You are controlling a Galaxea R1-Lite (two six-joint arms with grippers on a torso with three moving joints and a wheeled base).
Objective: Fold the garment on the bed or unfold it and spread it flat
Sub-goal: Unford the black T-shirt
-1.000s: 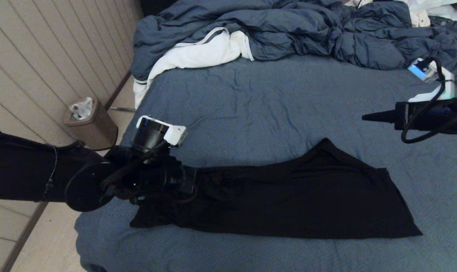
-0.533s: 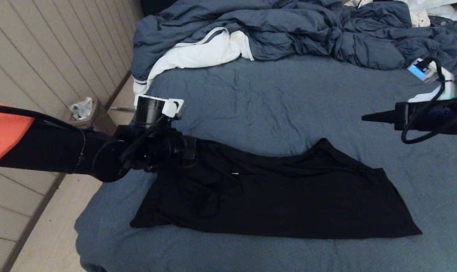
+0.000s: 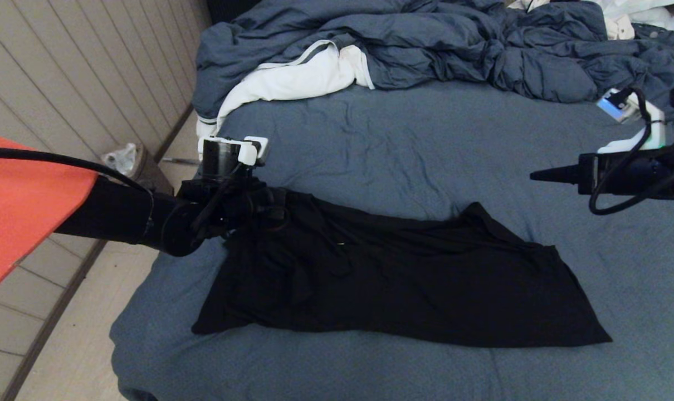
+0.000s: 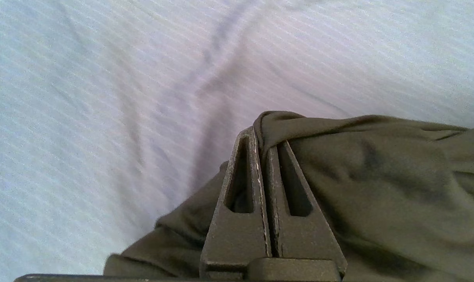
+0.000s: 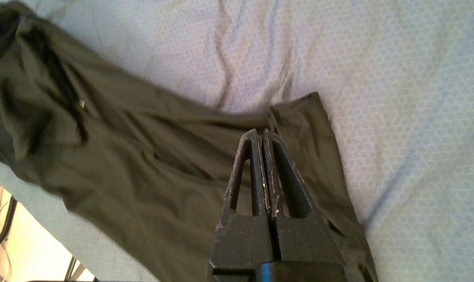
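Note:
The black T-shirt (image 3: 404,284) lies across the near part of the blue-grey bed (image 3: 404,150), plain side up; no print shows. My left gripper (image 3: 281,203) is at the shirt's far left corner, shut on a pinch of its black cloth (image 4: 284,125), which wraps over the fingertips (image 4: 249,138). The corner is drawn toward the far side of the bed. My right gripper (image 3: 535,176) hovers above the sheet beyond the shirt's right end, shut with nothing in it; in its own view (image 5: 261,135) the shirt (image 5: 143,168) lies below.
A rumpled blue-grey duvet (image 3: 426,44) and a white cloth with a striped edge (image 3: 292,81) lie at the far end of the bed. A small bin (image 3: 126,161) stands on the floor left of the bed, by the panelled wall.
My left gripper has pulled the shirt's left corner away from me across the bed, widening the left part of the shirt. The right gripper has barely moved.

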